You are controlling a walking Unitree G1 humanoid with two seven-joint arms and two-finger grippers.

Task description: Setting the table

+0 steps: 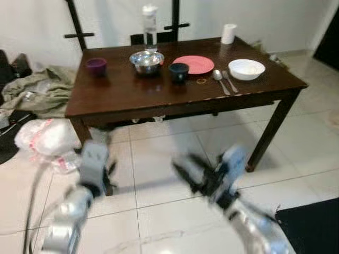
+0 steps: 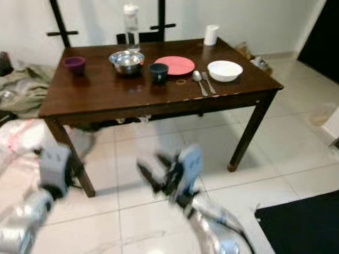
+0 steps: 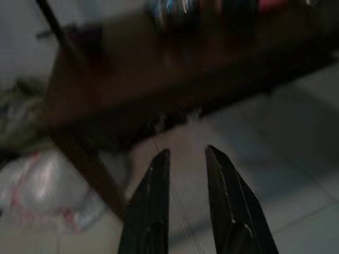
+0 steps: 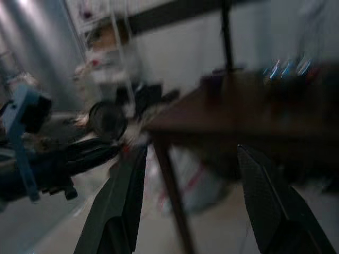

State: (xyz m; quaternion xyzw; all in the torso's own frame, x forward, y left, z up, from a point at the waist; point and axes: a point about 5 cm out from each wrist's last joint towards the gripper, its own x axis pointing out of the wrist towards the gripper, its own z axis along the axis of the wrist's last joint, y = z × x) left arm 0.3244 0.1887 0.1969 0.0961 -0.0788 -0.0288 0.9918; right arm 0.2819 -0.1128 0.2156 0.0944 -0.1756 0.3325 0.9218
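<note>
Dark wooden table [image 1: 132, 95] ahead on a pale tiled floor [image 1: 296, 159], laid with several things. Near the far left corner, a small purple bowl [image 1: 96, 65]. Toward the middle of the far edge, a steel bowl [image 1: 146, 61], with a clear bottle [image 1: 150, 24] upright just behind it. Right of the steel bowl, a dark blue cup [image 1: 178, 71], and beside that a flat pink plate [image 1: 194, 64]. Just in front of the plate, a small ring-shaped thing [image 1: 201, 81] lying flat. Toward the right edge, a spoon [image 1: 219, 79] and a fork [image 1: 229, 81] side by side, handles pointing at the near edge, and right of them a white bowl [image 1: 246, 69]. At the far right corner, a white paper roll [image 1: 228, 33] standing on end.

Left of the table, on the floor: crumpled cloth [image 1: 39, 90] and a white plastic bag [image 1: 45, 138].

A little above table-top height, in front of the near edge, over the tiles and blurred: left gripper [image 3: 186, 156], jaws slightly parted and holding nothing, aimed toward the near left corner; right gripper [image 4: 188, 174], jaws spread wide and empty, well short of the table
</note>
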